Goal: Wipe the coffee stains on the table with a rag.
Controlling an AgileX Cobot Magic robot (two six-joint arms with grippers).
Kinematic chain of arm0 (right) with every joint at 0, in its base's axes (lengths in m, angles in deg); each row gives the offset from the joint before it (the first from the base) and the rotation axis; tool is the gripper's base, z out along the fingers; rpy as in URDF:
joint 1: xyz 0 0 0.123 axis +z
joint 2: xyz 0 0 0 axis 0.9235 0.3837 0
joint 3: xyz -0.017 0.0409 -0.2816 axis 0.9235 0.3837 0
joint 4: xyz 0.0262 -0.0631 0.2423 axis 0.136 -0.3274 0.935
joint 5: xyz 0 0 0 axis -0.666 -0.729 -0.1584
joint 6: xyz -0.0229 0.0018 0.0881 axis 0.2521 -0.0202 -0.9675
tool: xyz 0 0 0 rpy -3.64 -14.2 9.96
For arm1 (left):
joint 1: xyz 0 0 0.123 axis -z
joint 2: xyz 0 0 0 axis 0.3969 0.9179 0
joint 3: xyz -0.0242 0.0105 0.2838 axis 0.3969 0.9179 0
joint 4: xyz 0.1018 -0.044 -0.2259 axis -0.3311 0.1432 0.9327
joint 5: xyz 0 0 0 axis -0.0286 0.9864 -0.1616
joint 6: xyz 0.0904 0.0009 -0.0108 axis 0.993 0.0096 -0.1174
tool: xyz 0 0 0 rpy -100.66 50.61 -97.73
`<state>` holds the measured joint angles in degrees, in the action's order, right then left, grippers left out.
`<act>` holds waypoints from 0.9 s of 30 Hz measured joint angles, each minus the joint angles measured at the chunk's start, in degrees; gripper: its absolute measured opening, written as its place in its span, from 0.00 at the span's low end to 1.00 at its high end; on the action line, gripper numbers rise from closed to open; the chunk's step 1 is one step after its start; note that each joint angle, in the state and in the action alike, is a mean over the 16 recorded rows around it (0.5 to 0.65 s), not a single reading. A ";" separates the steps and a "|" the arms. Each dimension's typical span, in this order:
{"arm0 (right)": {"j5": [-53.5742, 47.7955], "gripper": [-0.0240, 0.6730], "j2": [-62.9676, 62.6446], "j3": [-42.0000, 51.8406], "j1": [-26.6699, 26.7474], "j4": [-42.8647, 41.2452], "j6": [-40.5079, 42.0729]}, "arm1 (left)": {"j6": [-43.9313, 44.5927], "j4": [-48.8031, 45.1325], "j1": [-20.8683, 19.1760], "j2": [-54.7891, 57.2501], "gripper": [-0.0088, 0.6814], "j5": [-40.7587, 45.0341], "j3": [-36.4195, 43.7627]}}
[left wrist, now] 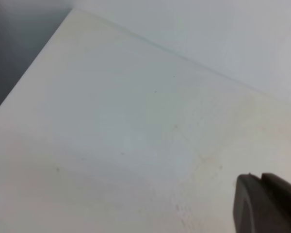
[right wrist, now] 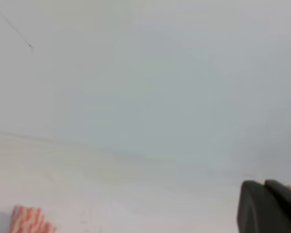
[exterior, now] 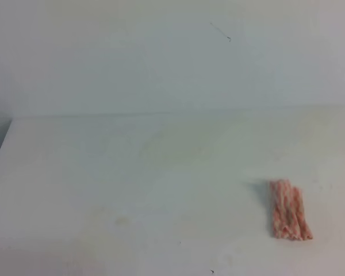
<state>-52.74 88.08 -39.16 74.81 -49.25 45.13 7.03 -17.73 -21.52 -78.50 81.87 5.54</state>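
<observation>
The rag (exterior: pixel 290 210) is a small folded pink-and-white cloth lying flat on the white table (exterior: pixel 103 172) at the right front. Its top corner also shows in the right wrist view (right wrist: pixel 29 221), at the bottom left. I see no glossy tan-brown coffee puddle in any view. There are only faint pale yellowish smudges. Neither gripper shows in the high view. A dark part of the left gripper (left wrist: pixel 267 203) shows at the bottom right of the left wrist view, above bare table. A dark part of the right gripper (right wrist: pixel 269 206) shows likewise, far right of the rag. Neither shows its jaws.
A plain white wall (exterior: pixel 172 57) rises behind the table's far edge. The table's left edge (exterior: pixel 3 146) drops to a dark floor. A faint yellowish discolouration (exterior: pixel 178 146) lies mid-table.
</observation>
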 joint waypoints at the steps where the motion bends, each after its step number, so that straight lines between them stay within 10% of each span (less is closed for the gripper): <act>1: 0.64 0.03 -0.39 1.67 -0.16 -0.08 -0.43 | 0.00 0.00 0.00 0.00 0.01 0.00 0.00; 27: 3.30 0.03 -0.99 16.22 -1.29 -0.52 -11.96 | 0.00 0.00 0.00 0.04 0.01 0.00 0.00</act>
<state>-49.44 87.09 -22.94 73.52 -49.77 33.17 7.03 -17.73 -21.52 -78.46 81.87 5.54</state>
